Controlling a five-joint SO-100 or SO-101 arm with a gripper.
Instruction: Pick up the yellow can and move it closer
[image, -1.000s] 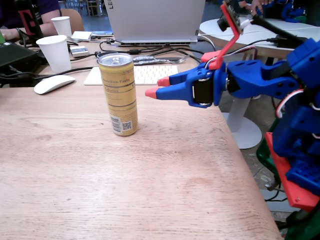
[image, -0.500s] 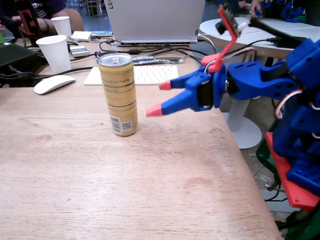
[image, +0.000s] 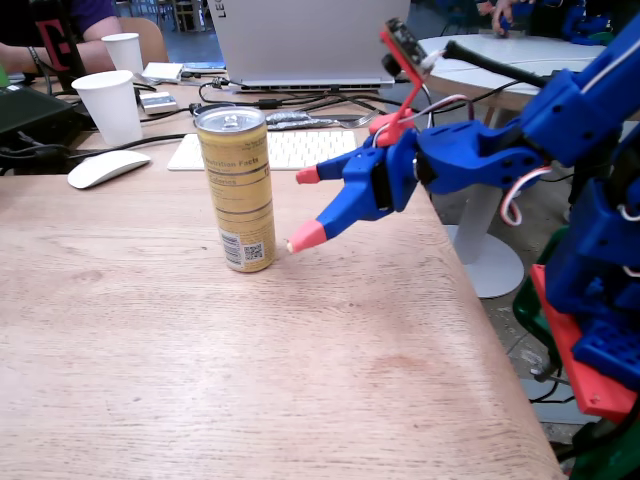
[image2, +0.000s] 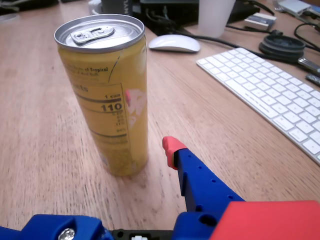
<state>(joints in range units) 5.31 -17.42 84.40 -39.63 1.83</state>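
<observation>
The yellow can (image: 238, 190) stands upright on the wooden table (image: 200, 380), its silver top and pull tab facing up, with a white QR patch near its base. My blue gripper (image: 306, 207) sits open just to the can's right in the fixed view. Its lower pink fingertip (image: 303, 239) is almost touching the can near the base, and the upper one is a little apart. In the wrist view the can (image2: 107, 100) fills the left half. One red-tipped finger (image2: 171, 146) lies right of the can's base, clear of it. Nothing is held.
Behind the can lie a white keyboard (image: 300, 148), a white mouse (image: 107, 167), two white paper cups (image: 110, 105), cables and a raised laptop (image: 300, 40). The table's right edge (image: 480, 320) drops off beside the arm's base.
</observation>
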